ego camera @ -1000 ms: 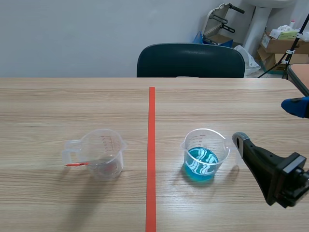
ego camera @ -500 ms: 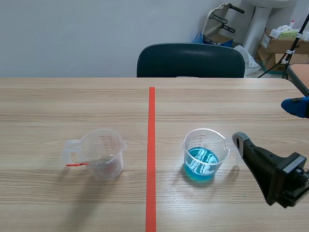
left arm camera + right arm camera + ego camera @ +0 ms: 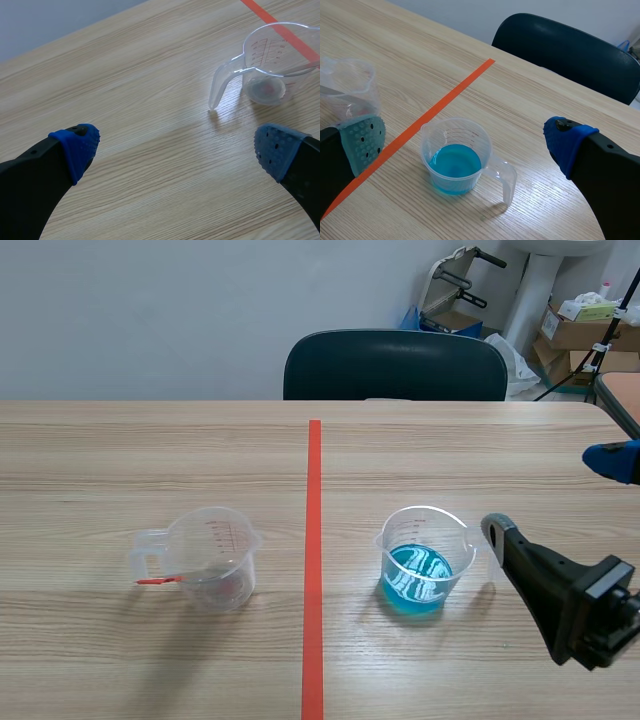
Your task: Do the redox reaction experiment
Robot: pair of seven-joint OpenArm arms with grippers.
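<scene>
A clear measuring cup stands left of the tape line, with a thin red-tipped stick poking out by its handle. A second cup right of the line holds blue liquid. My right gripper is open just right of it, low over the table. In the right wrist view the blue-liquid cup sits between and slightly ahead of the open fingers, handle toward the blue pad. My left gripper is open over bare table, and the clear cup is ahead of its right finger. The scene view does not show the left arm.
An orange-red tape line runs down the middle of the wooden table. A dark chair stands at the far edge. Boxes and gear sit behind, off the table at the right.
</scene>
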